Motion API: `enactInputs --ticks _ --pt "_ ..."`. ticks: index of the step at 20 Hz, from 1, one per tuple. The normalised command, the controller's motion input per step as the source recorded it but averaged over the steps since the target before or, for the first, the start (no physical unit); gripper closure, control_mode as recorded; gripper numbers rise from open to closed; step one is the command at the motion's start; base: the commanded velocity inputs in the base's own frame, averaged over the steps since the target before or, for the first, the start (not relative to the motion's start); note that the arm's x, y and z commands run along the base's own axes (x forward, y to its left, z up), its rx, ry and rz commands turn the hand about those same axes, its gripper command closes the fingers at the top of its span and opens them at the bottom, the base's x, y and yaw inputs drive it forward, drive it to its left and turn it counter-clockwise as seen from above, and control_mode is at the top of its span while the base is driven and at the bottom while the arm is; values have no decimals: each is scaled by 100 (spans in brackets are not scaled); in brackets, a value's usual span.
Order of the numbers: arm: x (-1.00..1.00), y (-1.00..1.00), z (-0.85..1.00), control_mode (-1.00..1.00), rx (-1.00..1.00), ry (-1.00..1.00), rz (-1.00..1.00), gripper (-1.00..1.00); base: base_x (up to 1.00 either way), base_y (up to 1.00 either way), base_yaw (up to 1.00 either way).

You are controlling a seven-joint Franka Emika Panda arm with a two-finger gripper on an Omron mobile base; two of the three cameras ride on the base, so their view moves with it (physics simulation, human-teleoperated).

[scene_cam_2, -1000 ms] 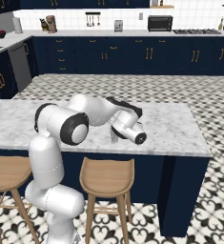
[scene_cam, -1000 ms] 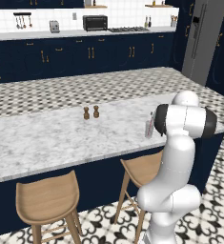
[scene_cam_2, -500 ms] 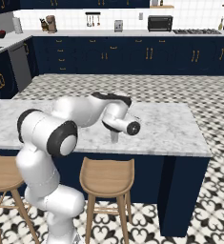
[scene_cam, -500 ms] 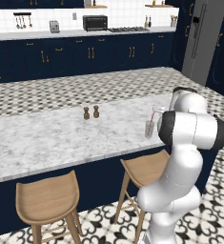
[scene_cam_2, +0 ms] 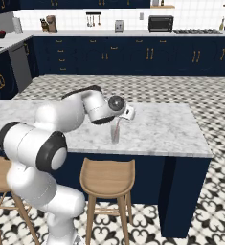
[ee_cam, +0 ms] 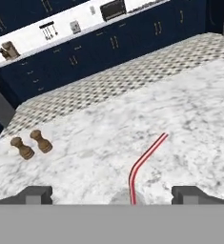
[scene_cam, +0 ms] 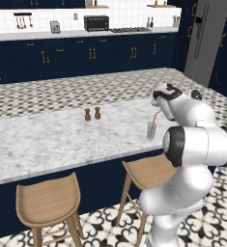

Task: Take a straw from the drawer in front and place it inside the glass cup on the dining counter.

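Now we see straw (ee_cam: 143, 164) standing in glass cup (scene_cam: 151, 130) on dining counter (scene_cam: 47, 140); gripper (ee_cam: 112, 193) released, apparently just above.

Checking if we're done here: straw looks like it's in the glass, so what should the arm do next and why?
Probably lift the open gripper straight up and away. The straw already stands in the glass cup on the dining counter, between spread fingertips, so retreat shouldn't snag it.

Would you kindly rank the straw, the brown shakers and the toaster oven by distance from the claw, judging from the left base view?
From the claw:
1. Straw, just below it, standing in the glass cup.
2. Brown shakers, mid-counter, leftward.
3. Toaster oven, on the far worktop.
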Motion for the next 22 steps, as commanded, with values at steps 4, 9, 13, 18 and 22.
enactInputs --ticks 4,9,13,18,22 --pt "-8 11 65 -100 -12 22 -3 -100 0 0 0" --pt "-11 27 48 -100 -13 17 0 -100 0 0 0" --pt "-23 37 19 -100 -12 10 0 -100 0 0 0" --pt "-61 34 4 -100 -9 1 5 -100 0 0 0" --pt "-85 26 5 -100 -6 0 7 -100 0 0 0"
